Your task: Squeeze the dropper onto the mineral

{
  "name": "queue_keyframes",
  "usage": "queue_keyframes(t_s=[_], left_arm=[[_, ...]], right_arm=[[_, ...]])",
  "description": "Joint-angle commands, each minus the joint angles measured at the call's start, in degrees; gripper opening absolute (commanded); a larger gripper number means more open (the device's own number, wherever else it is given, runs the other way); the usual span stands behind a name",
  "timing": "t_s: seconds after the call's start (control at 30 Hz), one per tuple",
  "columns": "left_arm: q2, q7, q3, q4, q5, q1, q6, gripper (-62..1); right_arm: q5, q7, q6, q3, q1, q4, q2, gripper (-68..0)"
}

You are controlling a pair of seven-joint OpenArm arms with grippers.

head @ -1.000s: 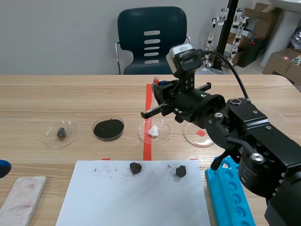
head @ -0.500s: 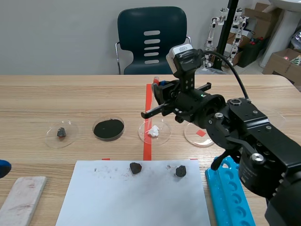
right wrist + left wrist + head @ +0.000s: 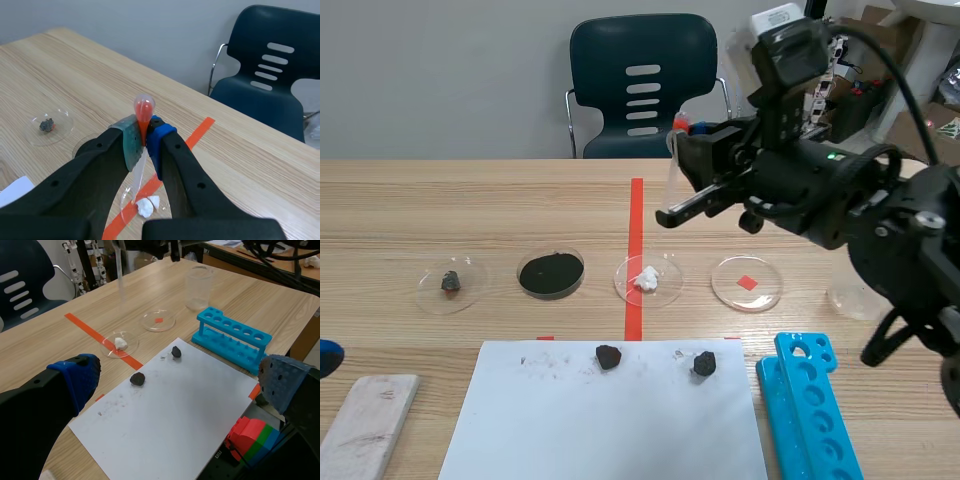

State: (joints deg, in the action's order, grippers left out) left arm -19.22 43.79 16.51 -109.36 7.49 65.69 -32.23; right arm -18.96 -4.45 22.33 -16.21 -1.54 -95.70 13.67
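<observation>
- Scene view: our right arm comes in from the right and stands raised over the table, with the right gripper [image 3: 685, 140] pinched on a clear plastic dropper with an orange-red bulb [image 3: 672, 175].
- In the right wrist view we see the fingers narrow, the grey-green pad [image 3: 131, 142] and the blue pad [image 3: 156, 140] pressing the dropper just under its bulb. The bulb stands above the pads and the clear stem hangs down between the fingers.
- Under the stem in that view lies a small white mineral lump [image 3: 146, 206], resting in a clear round dish [image 3: 665, 293] that sits on the orange-red tape line. The dropper is well above the dish, not touching it.
- Three more clear dishes stand in the same row: one with a small dark stone [image 3: 450, 282], one filled with black powder [image 3: 551, 273] and one empty dish [image 3: 747, 283].
- On a white paper sheet [image 3: 610, 430], nearer to us, lie a dark mineral lump [image 3: 608, 355] and a second dark lump [image 3: 705, 363], apart from each other.
- Our left gripper [image 3: 177, 382] hangs spread wide and holds nothing, well above the table to the left of the sheet.
- A bright blue plastic test-tube rack [image 3: 815, 410] lies beside the sheet, and a clear beaker [image 3: 198, 287] stands beyond it.
</observation>
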Motion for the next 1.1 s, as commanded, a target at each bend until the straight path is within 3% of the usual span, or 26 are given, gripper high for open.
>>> queue_keyframes(t_s=[0.0,0.23,0.6,1.07], left_arm=[[0.00,1.01,-0.42,-0.76,-0.76,-0.17,-0.31,1.4],[0.00,1.01,-0.42,-0.76,-0.79,-0.17,-0.31,1.4],[0.00,0.98,-0.42,-0.76,-0.79,-0.17,-0.31,1.4],[0.00,0.98,-0.42,-0.76,-0.76,-0.17,-0.31,1.4]], right_arm=[[-1.42,0.07,0.00,1.62,-1.62,-3.23,1.29,-66.5],[-5.07,-4.04,0.00,6.93,-10.67,-16.09,4.26,-66.5],[-8.98,-9.64,0.02,14.08,-22.71,-29.75,4.26,-66.5],[-8.94,-9.84,0.02,15.34,-26.25,-33.00,4.24,-66.5]])
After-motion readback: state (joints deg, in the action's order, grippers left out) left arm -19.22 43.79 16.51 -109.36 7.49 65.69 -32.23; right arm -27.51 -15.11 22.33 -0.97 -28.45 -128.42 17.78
